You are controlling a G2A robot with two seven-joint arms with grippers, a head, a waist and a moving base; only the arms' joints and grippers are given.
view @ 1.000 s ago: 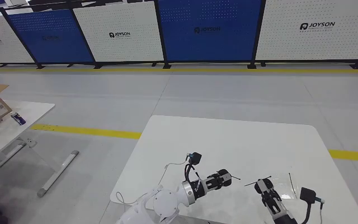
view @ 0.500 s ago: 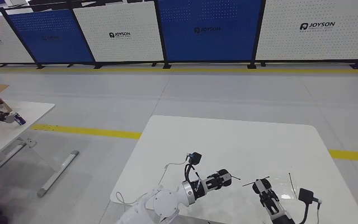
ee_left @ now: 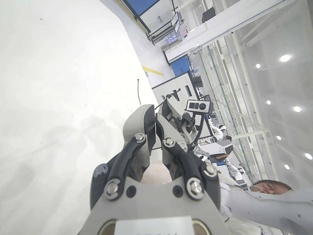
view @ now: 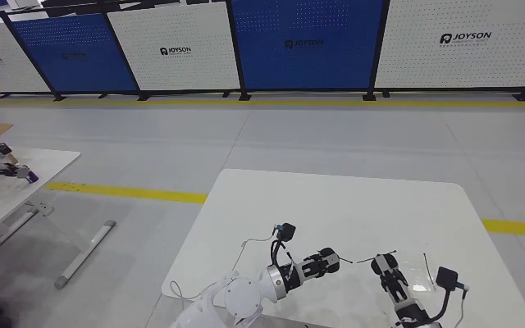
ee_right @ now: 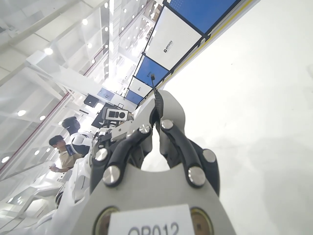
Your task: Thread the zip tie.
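Observation:
On the white table (view: 328, 205), near its front edge, my two grippers face each other a short gap apart. My left gripper (view: 332, 262) (ee_left: 155, 110) is shut on a thin black zip tie (view: 345, 261), whose end pokes out toward the right gripper. My right gripper (view: 381, 263) (ee_right: 157, 97) is shut on a black zip tie strap (ee_right: 154, 84), with the small square head (ee_right: 152, 76) sticking out past the fingertips. The two hold separate ties. The right gripper's fingers (ee_left: 171, 108) show in the left wrist view, just beyond my own.
A spare black zip tie (view: 426, 268) (ee_left: 139, 91) lies flat on the table beside the right gripper, next to a clear plastic bag (view: 423, 287). A white cable (view: 246, 246) trails over the table by the left arm.
The right gripper has shifted slightly farther up the table with its zip tie. The left arm has not moved.

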